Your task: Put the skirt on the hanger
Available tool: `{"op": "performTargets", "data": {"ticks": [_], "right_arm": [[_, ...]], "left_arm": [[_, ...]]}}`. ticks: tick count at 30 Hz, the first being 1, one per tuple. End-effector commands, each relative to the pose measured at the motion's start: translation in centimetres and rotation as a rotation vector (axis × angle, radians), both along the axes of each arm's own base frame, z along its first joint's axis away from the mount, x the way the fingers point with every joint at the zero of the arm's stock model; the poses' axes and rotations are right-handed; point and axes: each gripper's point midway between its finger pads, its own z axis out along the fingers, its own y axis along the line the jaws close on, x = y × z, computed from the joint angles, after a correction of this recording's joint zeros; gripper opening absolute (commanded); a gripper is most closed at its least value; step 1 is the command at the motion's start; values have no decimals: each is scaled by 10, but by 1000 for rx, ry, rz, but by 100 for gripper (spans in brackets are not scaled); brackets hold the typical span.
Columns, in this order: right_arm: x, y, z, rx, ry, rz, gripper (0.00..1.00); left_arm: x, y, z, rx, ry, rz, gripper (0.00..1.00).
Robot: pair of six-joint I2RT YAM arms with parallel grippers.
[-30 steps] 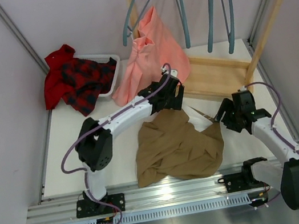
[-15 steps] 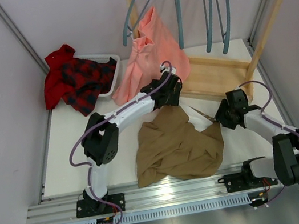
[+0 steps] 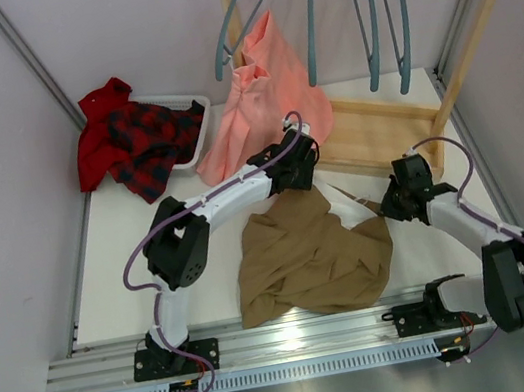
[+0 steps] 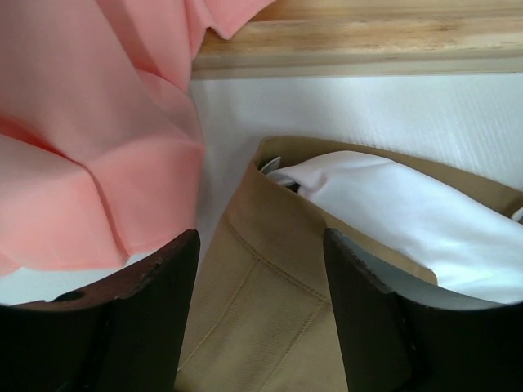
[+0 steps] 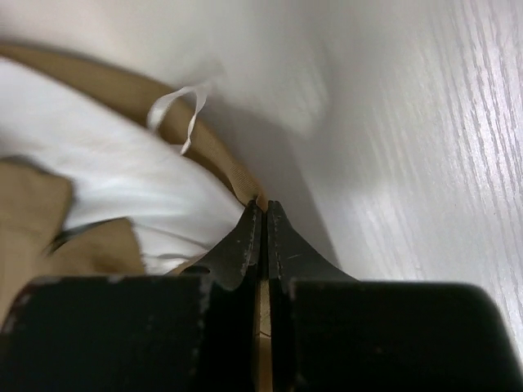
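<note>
While crumpled on the white table (image 3: 131,260), well below the slim grey-blue plastic hanger (image 3: 367,30): grasping the soft khaki cloth skirt (image 3: 308,254).
Clamped at waistband edge by shut right gripper (image 5: 261,208), straddled by parted jaws of left gripper (image 4: 261,245); next, probably: closing left, lifting evenly.

No writing, brand, number or sign can be read in any of the views. The only label-like thing is a small white ribbon loop (image 5: 176,114) at the waistband of the skirt (image 5: 33,212), and no print can be made out on it.
</note>
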Motion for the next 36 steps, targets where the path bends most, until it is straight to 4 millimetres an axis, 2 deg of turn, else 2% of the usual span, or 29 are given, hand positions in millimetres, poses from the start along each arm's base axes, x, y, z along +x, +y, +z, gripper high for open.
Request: {"op": "performTargets", "data": {"ticks": [1,3,5,10,11,13,15,16,19,22,24,27,29,30,33,34,36], "right_arm": [[22,4,53,-19,-186,33,0],[19,6,66,-17,-242,38,0],[14,9,67,-8,-257,52,0],[9,14,70,18,-278,70,0],[8,14,69,21,-273,73,0],[7,15,68,20,-267,80,0],[7,14,69,17,-269,81,0],[7,14,69,13,-271,83,0],[6,13,67,8,-266,83,0],[7,13,68,8,-269,82,0],[7,12,69,7,-269,79,0],[7,12,69,5,-269,77,0],[7,12,69,5,-271,81,0],[7,12,69,4,-272,80,0],[9,10,72,-9,-283,75,0],[10,9,73,-16,-284,75,0],[14,7,83,-32,-307,76,0]], "left_arm": [[3,-16,22,-85,-26,-35,68],[0,-18,28,-105,-26,-34,75],[0,-19,36,-110,-44,-17,82],[-1,-23,42,-51,-89,8,85],[-3,-25,31,-30,-77,7,85],[-4,-28,27,-21,-74,18,85],[-6,-31,15,-7,-55,14,85],[-4,-35,18,-18,-60,12,85],[-4,-41,13,-8,-60,8,83],[-2,-34,3,33,-57,38,80],[0,-22,-1,82,-67,73,78],[3,-10,-5,116,-88,117,69],[4,-9,-8,108,-87,118,62],[5,-9,-10,100,-84,122,50],[8,-4,-5,78,-78,152,26],[9,-1,-1,69,-78,161,2],[11,1,31,27,-115,149,0]]}}
